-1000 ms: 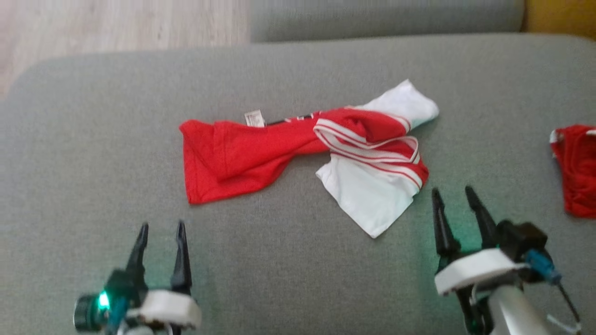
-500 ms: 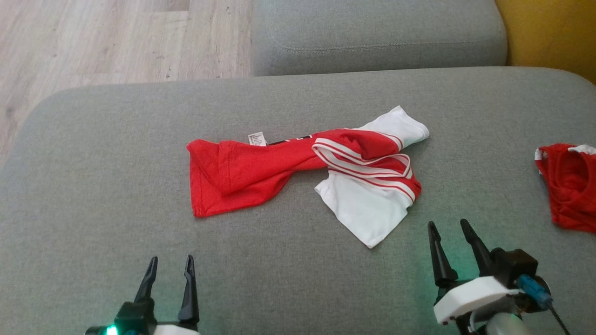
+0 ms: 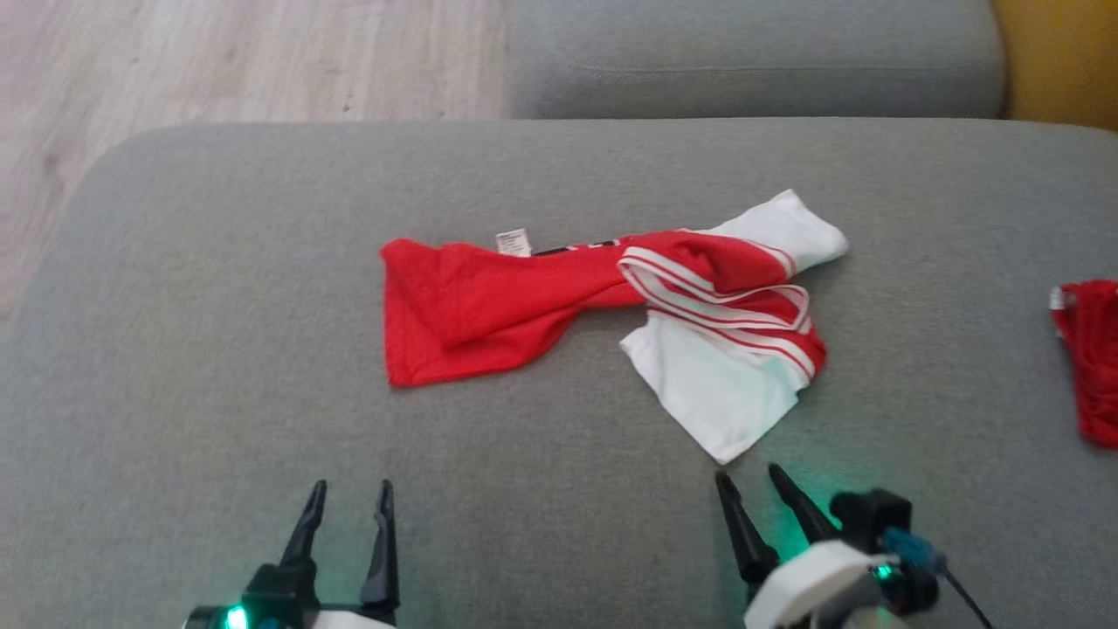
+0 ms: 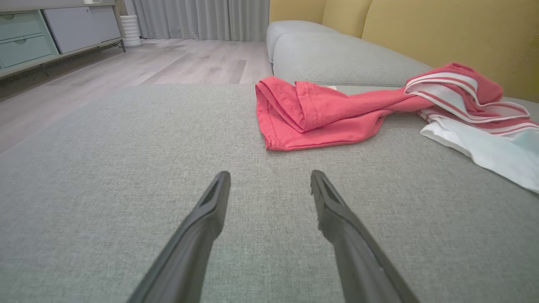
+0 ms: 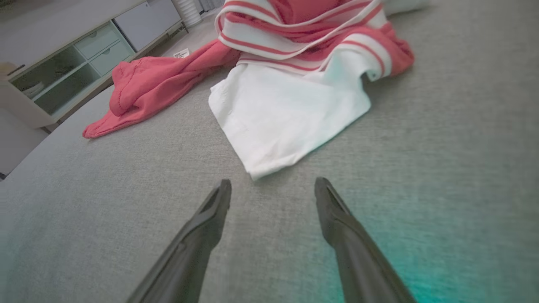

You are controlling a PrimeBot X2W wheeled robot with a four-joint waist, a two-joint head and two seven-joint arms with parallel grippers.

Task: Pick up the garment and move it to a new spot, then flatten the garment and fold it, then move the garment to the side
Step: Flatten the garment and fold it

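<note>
A red and white garment (image 3: 603,306) lies crumpled and twisted in the middle of the grey sofa seat (image 3: 218,367), its red end to the left, its striped and white end to the right. In the left wrist view the garment (image 4: 320,113) is ahead and to the right; in the right wrist view the garment's (image 5: 286,109) white corner lies just beyond the fingertips. My left gripper (image 3: 349,487) stands open near the front edge, well short of the red end. My right gripper (image 3: 747,476) is open with nothing in it, just below the white corner.
A second red piece of cloth (image 3: 1092,358) lies at the seat's right edge. Another grey cushion (image 3: 751,61) sits beyond, a yellow backrest (image 4: 442,38) to the right. Wooden floor (image 3: 218,61) lies off the seat's far left, with a low cabinet (image 4: 42,38) across the room.
The camera has shifted, so the whole picture has moved. My right gripper has drawn left, now below the white corner. The garment lies as before; both grippers stay open.
</note>
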